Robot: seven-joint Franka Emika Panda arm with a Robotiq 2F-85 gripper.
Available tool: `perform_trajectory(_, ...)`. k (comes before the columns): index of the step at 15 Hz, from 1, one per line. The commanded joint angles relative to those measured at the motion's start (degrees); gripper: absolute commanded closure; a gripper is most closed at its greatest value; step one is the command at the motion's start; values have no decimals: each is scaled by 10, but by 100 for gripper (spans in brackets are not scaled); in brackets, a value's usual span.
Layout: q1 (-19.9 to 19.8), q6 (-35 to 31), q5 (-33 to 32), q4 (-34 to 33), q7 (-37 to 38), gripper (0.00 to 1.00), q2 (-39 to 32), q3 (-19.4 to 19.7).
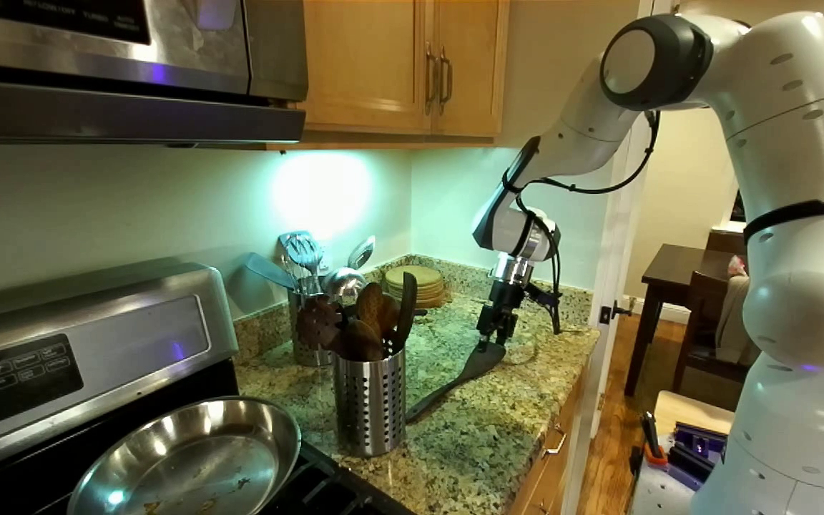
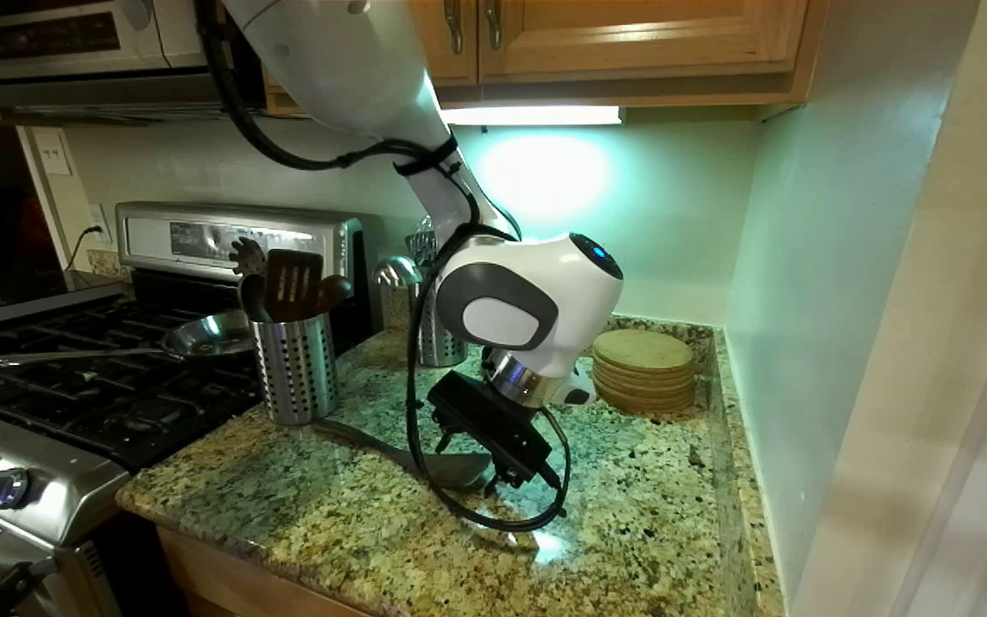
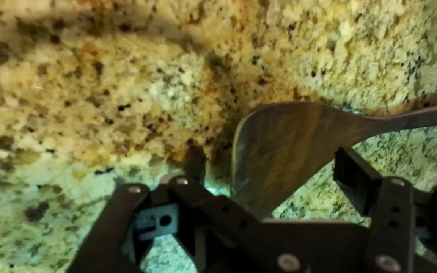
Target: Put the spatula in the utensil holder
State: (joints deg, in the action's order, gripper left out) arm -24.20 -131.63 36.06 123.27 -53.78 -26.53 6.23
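Lying between spread jaws of gripper (image 3: 268, 157): head of spatula (image 3: 292, 142).

In an exterior view we read "HI/LOW/OFF", "TURBO" and "AUTO" on the black strip (image 1: 54, 17) of the over-the-range microwave (image 1: 187, 71). We also notice labels on the keypad (image 1: 15, 385) of the stainless range (image 1: 133, 332) and, in the wrist view, faint characters on the handle (image 3: 423, 118) of the spatula (image 3: 290, 148), all illegible.
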Motion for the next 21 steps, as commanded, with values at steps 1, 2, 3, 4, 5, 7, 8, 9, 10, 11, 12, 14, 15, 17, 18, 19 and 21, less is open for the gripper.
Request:
perform_trajectory(1, -11, 18, 6, -4, -19, 17, 2, -9)
perform_trajectory(2, -10, 20, 6, -5, -20, 21, 2, -9)
perform_trajectory(3, -10, 23, 6, -5, -20, 26, 2, -10)
perform_trajectory(4, -9, 24, 5, -6, -20, 31, 2, -10)
perform_trajectory(5, -9, 26, 6, -6, -21, 46, 1, -11)
perform_trajectory(7, -9, 28, 7, -6, -22, 56, 2, -12)
perform_trajectory(8, -10, 28, 9, -6, -23, 63, 2, -12)
perform_trajectory(9, -11, 29, 10, -6, -24, 70, 2, -12)
perform_trajectory(10, -11, 30, 11, -6, -23, 76, 2, -11)
perform_trajectory(11, -12, 31, 13, -6, -24, 83, 2, -11)
perform_trajectory(12, -13, 32, 14, -6, -24, 89, 3, -11)
perform_trajectory(14, -15, 46, 20, -10, -26, 88, 3, -8)
perform_trajectory(15, -17, 53, 23, -12, -28, 88, 2, -7)
perform_trajectory(17, -21, 66, 26, -13, -31, 89, 6, -4)
perform_trajectory(18, -20, 68, 27, -12, -32, 89, 8, -2)
perform_trajectory(19, -18, 67, 25, -7, -29, 89, 17, 2)
perform_trajectory(21, -17, 66, 23, -1, -29, 89, 30, 6)
